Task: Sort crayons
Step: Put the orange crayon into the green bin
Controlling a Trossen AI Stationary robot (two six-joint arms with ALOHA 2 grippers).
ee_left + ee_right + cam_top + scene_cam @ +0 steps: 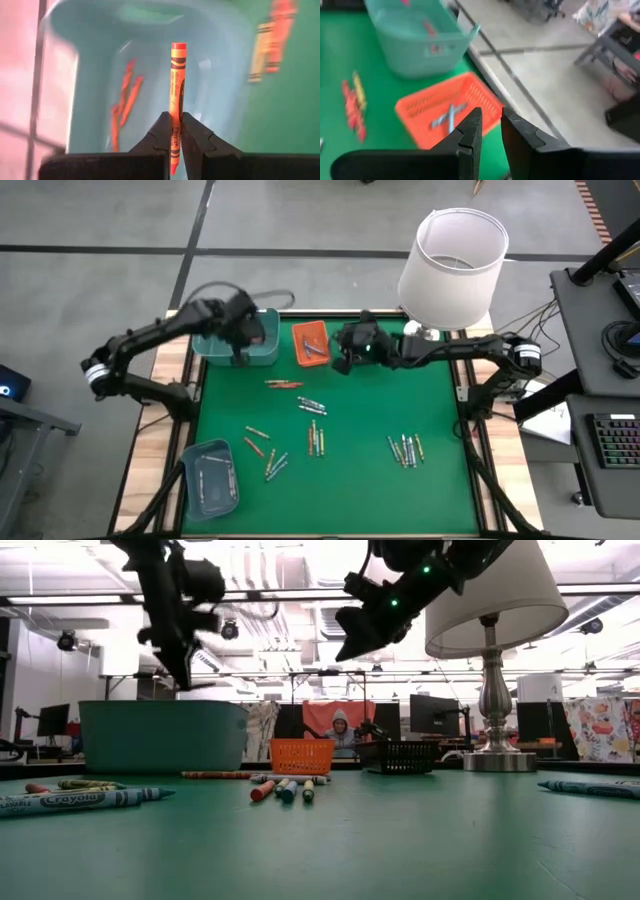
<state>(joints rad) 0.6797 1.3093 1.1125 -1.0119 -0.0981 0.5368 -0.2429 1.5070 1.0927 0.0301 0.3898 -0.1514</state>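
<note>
From above, the left gripper [243, 332] hangs over the teal tray [222, 352] at the table's far left; the right gripper [343, 352] hovers just right of the orange tray [310, 343]. Loose crayons [313, 432] lie scattered across the green mat [360, 470].

At table level, crayons [283, 788] lie in front of the orange tray [302, 755].

The left wrist view shows the fingers [161, 132] clamped on an upright orange crayon [176, 95] above the teal tray [90, 60], which holds more orange ones.

The right wrist view shows its fingers [470, 132] slightly apart, gripping nothing, above the orange tray [445, 107] with grey crayons [449, 115] inside.
</note>
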